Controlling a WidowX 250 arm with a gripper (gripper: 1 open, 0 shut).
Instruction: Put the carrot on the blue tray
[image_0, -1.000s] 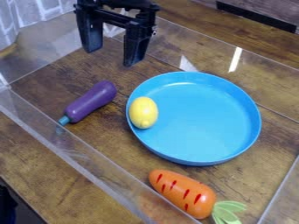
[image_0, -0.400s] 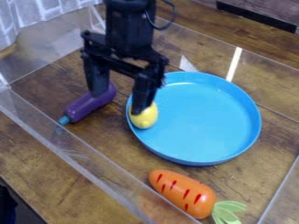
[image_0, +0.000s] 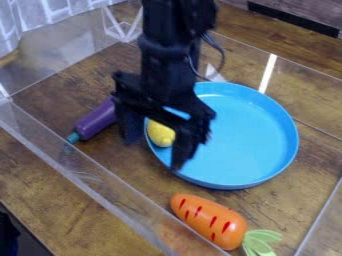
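Note:
The orange carrot (image_0: 210, 220), with dark stripes and a green leafy top, lies on the wooden table near the front edge, just outside the blue tray's near rim. The blue tray (image_0: 257, 140) is a large round light-blue plate at centre right. My gripper (image_0: 159, 146) hangs open over the tray's left rim, its two dark fingers (image_0: 130, 130) straddling the yellow lemon. Nothing is held between them. The carrot is below and to the right of the gripper, apart from it.
A yellow lemon (image_0: 160, 133) sits inside the tray at its left edge, partly hidden by the gripper. A purple eggplant (image_0: 94, 119) lies left of the tray. Clear plastic walls (image_0: 54, 160) border the table on the left and front.
The arm has come forward from the back of the table, past the eggplant, to the tray's left rim over the lemon. The jaws stayed open. No object has moved.

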